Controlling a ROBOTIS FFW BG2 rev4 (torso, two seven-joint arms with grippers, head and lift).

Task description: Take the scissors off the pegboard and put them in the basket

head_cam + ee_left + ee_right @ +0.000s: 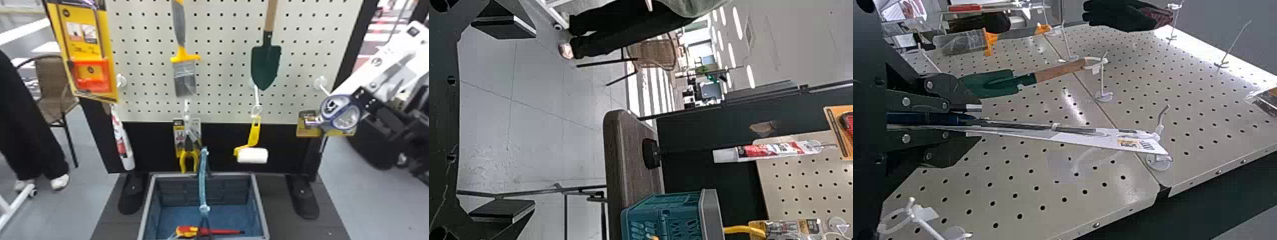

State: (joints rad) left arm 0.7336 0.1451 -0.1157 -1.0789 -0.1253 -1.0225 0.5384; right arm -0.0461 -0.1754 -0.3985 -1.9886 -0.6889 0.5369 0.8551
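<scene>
The white perforated pegboard (223, 70) is cut off by the head view's top edge, as are the grey brush handle (179, 22) and brown trowel handle (271, 16) before it. Below it, the blue-grey plastic basket's (261, 210) near side is cut off. Beside it, the right hand (975, 120) partly hides the blue-and-white-handled scissors (1038, 126).

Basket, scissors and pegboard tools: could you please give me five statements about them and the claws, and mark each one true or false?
1. A screwdriver lies in the basket. True.
2. The scissors lie in the basket too. False: they are gripped in the right claw.
3. The trowel has its green blade pointing up. False: the blade points down, below the wooden handle.
4. The left claw is open. True.
5. The roller is yellow with a white handle. False: the roller is white and its handle is yellow.
</scene>
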